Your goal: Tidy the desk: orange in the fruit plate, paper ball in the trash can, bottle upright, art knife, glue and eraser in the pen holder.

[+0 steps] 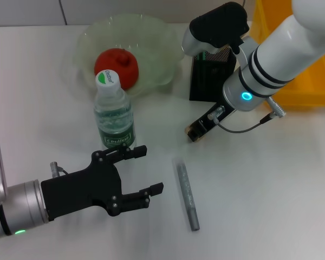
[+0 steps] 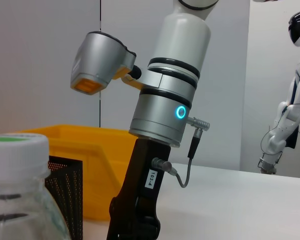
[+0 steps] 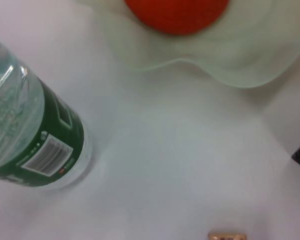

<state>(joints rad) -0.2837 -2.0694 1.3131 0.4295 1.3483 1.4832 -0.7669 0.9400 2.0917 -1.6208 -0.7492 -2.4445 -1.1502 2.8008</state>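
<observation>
Bottle [image 1: 114, 112] stands upright and orange [image 1: 117, 67] sits in the fruit plate [image 1: 151, 38], so the released left gripper [image 1: 142, 172] hovers beside the grey art knife [image 1: 187, 193], while the right gripper [image 1: 197, 131], seemingly clasping something small, cannot be judged.

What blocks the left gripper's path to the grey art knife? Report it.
Nothing visible. The left gripper, open, sits beside the art knife with only bare table between them; the upright bottle stands behind the gripper, off that line.
</observation>
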